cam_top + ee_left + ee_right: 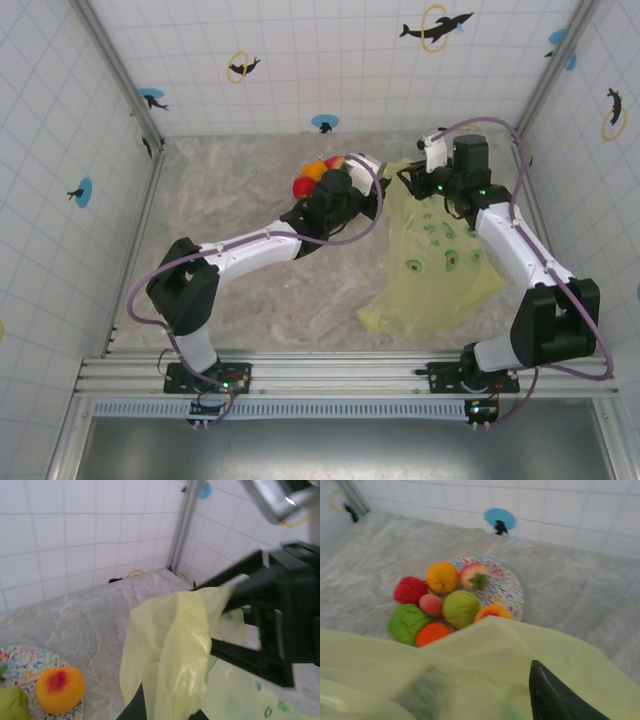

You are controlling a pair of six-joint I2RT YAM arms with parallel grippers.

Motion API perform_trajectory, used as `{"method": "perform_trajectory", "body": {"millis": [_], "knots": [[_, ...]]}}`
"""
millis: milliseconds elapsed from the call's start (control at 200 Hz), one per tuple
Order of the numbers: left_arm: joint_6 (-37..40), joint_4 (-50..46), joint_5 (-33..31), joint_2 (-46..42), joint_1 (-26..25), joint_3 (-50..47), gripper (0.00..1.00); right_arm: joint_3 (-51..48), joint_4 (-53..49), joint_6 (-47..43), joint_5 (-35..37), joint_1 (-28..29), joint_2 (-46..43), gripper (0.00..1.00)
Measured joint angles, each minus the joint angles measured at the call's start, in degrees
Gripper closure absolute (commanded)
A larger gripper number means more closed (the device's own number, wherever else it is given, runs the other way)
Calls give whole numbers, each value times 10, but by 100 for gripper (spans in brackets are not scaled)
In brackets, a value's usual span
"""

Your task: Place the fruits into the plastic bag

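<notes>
The grey marbled table (250,300), walled in by white tiles, carries everything. On its right half lies the large crinkly translucent yellow-green plastic bag (440,270), printed with small dark-green avocado halves. Its body is spread flat toward the near edge, and its far corner is lifted off the surface between the two arms. The left gripper (378,192) reaches across from the left. In the left wrist view its dark fingers (134,706) are clenched on a gathered fold of the film (170,645) that rises straight up from them. The black right gripper (220,615) comes in from the opposite side with its jaws about half open. The bag's raised edge rests against the upper finger, though whether the film is actually hooked on it is hard to say. From the right wrist, one finger (555,695) shows in front of the film and the other as a dim shape behind it. Just beyond that raised edge, at the far middle of the table, sits a round white plate (507,587) with a busy multicoloured pattern. The small round toy fruits (461,608) are heaped there, touching one another: a red one (410,590), an orange one (442,577), a peach-pink one with a green leaf (475,575), a small pink one (431,604), two large green ones (407,624), an orange-red one (432,632), and an orange one (492,612) partly hidden by the bag.
</notes>
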Motion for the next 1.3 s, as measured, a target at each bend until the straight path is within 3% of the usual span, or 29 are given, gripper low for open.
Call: {"method": "perform_trajectory", "body": {"millis": [285, 706, 1076, 1186, 1301], "knots": [[-98, 0, -36, -20, 0, -25, 100, -139, 3, 54, 89, 90, -155, 16], [-133, 0, -43, -40, 0, -41, 100, -244, 3, 112, 172, 169, -210, 17], [-149, 0, -48, -43, 0, -47, 100, -262, 12, 176, 338, 280, -177, 34], [-159, 0, -50, -43, 0, -50, 100, -290, 36, 204, 372, 294, -177, 46], [-167, 0, -50, -43, 0, -50, 100, -305, 64, 229, 390, 296, -165, 70]]}}
